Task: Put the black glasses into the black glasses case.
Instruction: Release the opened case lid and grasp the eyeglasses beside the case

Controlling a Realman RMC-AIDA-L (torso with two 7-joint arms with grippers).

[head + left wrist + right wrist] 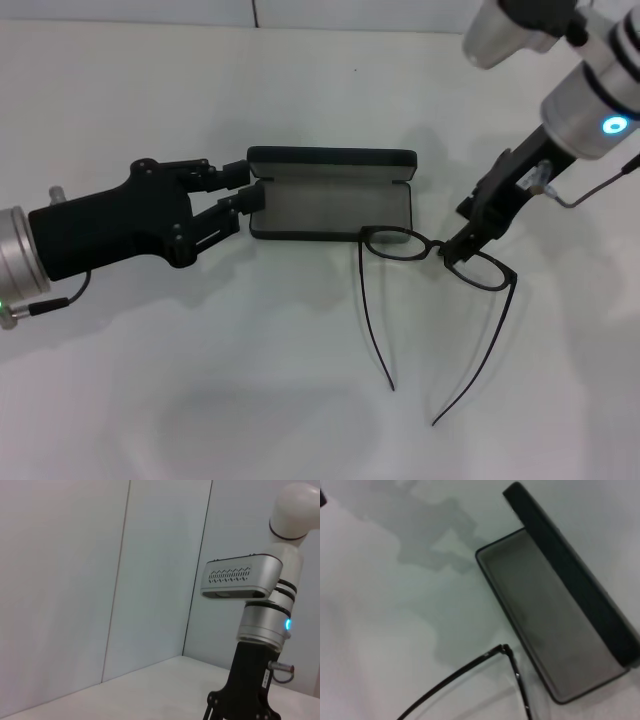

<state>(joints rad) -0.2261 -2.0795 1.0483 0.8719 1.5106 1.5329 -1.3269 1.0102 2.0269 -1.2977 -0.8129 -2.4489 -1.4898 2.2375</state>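
The black glasses case lies open mid-table, grey lining up, lid standing at the far side. The black glasses sit at its front right corner, one lens over the case's front edge, temple arms stretched toward me. My right gripper is closing on the frame near the bridge. My left gripper is at the case's left end, fingers apart, tips well above the case. The right wrist view shows the open case and a temple hinge of the glasses.
The white table carries nothing else. The left wrist view shows only my right arm and the pale walls behind the table.
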